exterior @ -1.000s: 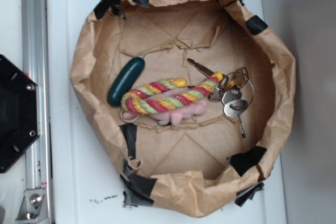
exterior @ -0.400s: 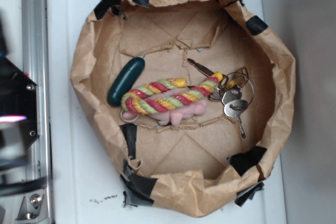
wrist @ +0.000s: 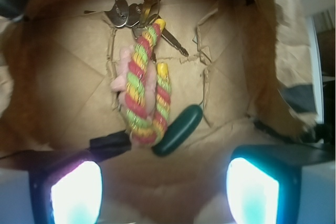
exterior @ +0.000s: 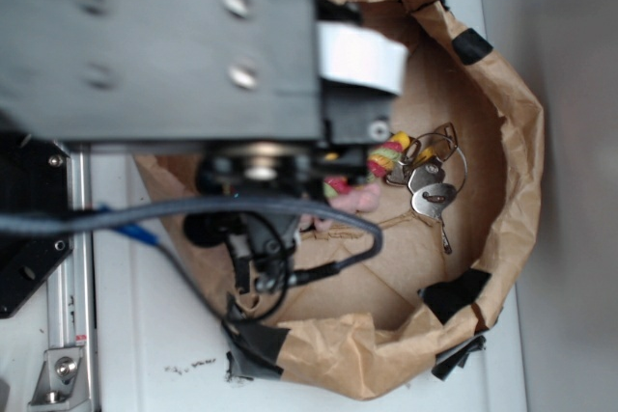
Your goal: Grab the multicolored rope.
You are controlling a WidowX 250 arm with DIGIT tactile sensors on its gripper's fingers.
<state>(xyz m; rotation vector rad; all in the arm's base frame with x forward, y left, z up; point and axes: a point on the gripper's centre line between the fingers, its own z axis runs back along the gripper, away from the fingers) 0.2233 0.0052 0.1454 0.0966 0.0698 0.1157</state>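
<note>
The multicolored rope (wrist: 143, 87) is a twisted yellow, red and green cord folded into a U on the floor of a brown paper bowl (wrist: 273, 35). It lies over a pale pink toy (wrist: 122, 74), and a dark green capsule (wrist: 177, 129) rests by its bend. My gripper (wrist: 164, 190) hangs open above the bowl's near wall, short of the rope, with nothing between its glowing fingers (wrist: 76, 192). From outside, my arm (exterior: 164, 45) covers the bowl's upper left part, leaving the keys, the rope's end (exterior: 386, 154) and a bit of the pink toy (exterior: 359, 200) showing.
A bunch of keys (exterior: 430, 180) lies against the rope's far end, also in the wrist view (wrist: 134, 6). The bowl's crumpled rim (exterior: 517, 142) stands high all round, patched with black tape (exterior: 454, 294). A metal rail (exterior: 72, 267) runs along the left.
My arm has swung in from the left and now hangs over the bowl, hiding the capsule and most of the rope from outside. The things in the bowl have not moved.
</note>
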